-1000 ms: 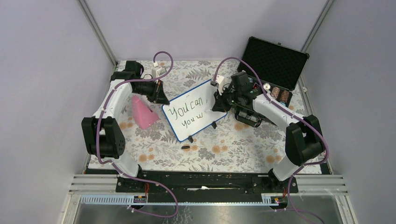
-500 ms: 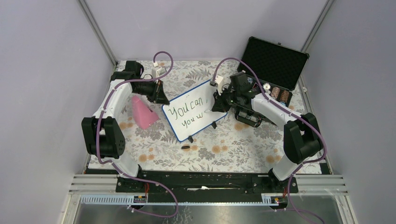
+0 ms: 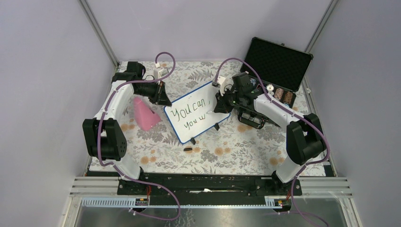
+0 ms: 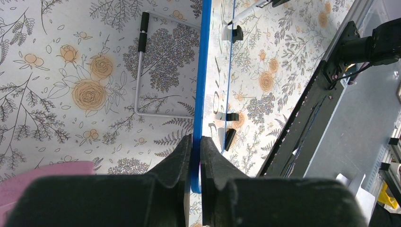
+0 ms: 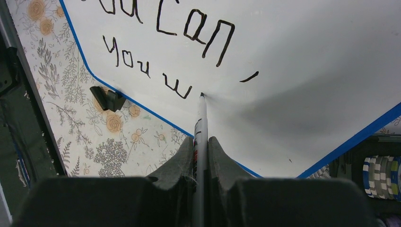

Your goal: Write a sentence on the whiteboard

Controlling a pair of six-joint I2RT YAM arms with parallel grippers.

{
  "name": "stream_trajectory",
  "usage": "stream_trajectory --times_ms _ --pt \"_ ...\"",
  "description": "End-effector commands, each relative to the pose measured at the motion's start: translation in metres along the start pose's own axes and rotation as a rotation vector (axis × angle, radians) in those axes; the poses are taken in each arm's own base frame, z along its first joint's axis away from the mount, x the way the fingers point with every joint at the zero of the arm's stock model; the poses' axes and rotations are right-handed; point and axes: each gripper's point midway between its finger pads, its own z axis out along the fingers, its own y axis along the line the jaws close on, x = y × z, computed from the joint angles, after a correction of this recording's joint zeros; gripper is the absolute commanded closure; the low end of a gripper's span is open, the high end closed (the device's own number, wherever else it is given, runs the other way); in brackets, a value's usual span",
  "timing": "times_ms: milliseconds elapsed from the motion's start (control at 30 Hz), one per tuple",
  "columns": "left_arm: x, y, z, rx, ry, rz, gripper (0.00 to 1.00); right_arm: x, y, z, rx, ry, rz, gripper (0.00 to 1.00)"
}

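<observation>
The whiteboard (image 3: 204,97), white with a thin blue frame, stands tilted in the middle of the floral table. The sentence (image 3: 189,113) on it reads "You can ," with "You w" (image 5: 146,64) below. My left gripper (image 3: 165,100) is shut on the board's blue left edge (image 4: 203,71), seen edge-on between the jaws of the left gripper (image 4: 196,142). My right gripper (image 5: 200,142) is shut on a thin marker (image 5: 200,118). The marker's tip touches the board just right of the "w". From above, the right gripper (image 3: 221,105) sits at the board's right side.
A pink wedge-shaped object (image 3: 144,113) lies left of the board. An open black foam-lined case (image 3: 279,64) with poker chips (image 3: 283,94) stands at the back right. A small black piece (image 3: 188,149) lies in front of the board. A wire stand (image 4: 139,71) lies behind it.
The right arm has shifted slightly to the left with the marker still on the board. The lettering looks the same. The left arm has not moved.
</observation>
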Motion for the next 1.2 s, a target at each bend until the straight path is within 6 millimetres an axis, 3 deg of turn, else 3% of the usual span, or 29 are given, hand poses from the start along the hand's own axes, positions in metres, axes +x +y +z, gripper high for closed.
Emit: stream_trajectory --times_ms 0,800,1167 --pt "-0.005 0.006 -0.001 -0.051 -0.002 0.053 1.0 -0.022 -0.003 0.001 0.011 -0.049 -0.039 1.0" --pt "-0.004 0.006 -0.001 -0.052 0.0 0.046 1.0 -0.018 -0.022 -0.008 0.097 -0.038 -0.02 1.0" --pt "-0.005 0.007 0.0 -0.053 0.0 0.047 1.0 -0.019 -0.02 -0.01 0.095 -0.045 -0.017 1.0"
